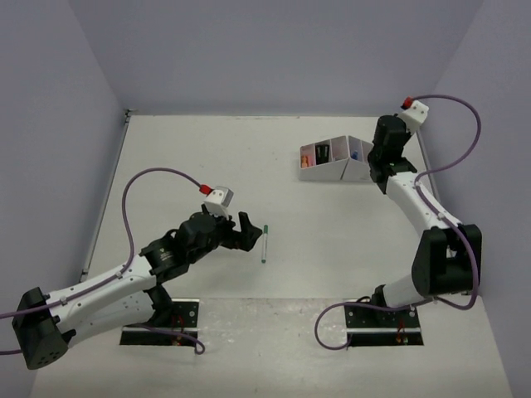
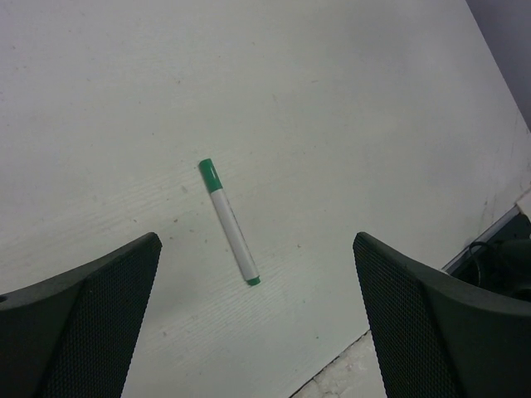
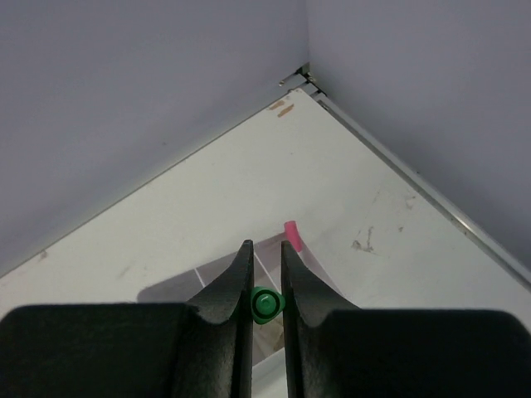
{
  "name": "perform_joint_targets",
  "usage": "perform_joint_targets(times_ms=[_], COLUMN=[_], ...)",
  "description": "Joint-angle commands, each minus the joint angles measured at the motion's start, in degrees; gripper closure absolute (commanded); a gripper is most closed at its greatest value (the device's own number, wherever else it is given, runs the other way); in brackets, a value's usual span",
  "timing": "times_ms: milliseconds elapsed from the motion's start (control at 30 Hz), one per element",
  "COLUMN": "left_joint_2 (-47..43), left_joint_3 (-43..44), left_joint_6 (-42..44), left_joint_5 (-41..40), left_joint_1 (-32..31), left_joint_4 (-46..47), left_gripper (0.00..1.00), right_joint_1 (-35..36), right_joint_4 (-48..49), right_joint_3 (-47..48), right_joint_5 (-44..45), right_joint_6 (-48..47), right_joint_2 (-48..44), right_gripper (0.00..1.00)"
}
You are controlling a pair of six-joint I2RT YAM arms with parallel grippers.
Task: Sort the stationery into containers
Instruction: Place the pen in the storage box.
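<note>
Green-capped white pen [image 2: 228, 222] lying flat on pale table [image 1: 207, 149]; left gripper [image 1: 246, 231] hovering low, facing it, fingers spread wide. Right arm reaching far, right gripper [image 3: 265, 247] clamping green-tipped pen [image 3: 265, 305] over white slanted organizer [image 1: 326, 172].

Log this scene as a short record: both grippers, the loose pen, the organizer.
left gripper: open, over the table by the loose pen
loose pen: white body, green cap, lying flat
right gripper: shut on a green-tipped item, above the organizer
organizer: white, far right of table, pink item sticking up inside
</note>
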Motion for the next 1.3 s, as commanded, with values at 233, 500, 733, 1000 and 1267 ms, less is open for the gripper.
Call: perform_joint_targets(times_ms=[233,500,733,1000,1267], left_joint_2=[5.4,7.8,10.6,16.1,24.3], left_joint_3=[-1.2,-1.3,-0.8,-0.5,3.5], left_joint_6=[-2.5,-3.0,-2.8,-2.5,-3.7], left_joint_5=[1.6,2.3,3.4,4.0,0.3], left_joint_1=[0.0,0.0,0.0,-0.9,-4.0], left_joint_4=[2.3,3.9,4.1,7.6,8.4], left_gripper=[0.0,0.0,0.0,0.0,0.1], right_joint_1=[-6.2,-6.4,-6.5,-6.5,5.5], right_joint_4=[1.7,-4.5,-9.0,-15.2,-15.9], right_joint_3=[7.3,11.1,12.0,16.1,13.4], right_joint_5=[-2.4,-7.3,-7.7,-10.2,-12.3], right_joint_6=[-1.9,0.8,4.2,4.6,2.0], right_joint_2=[11.6,16.6,18.4,17.4,1.4], right_gripper=[1.0,0.94,0.64,0.4,0.39])
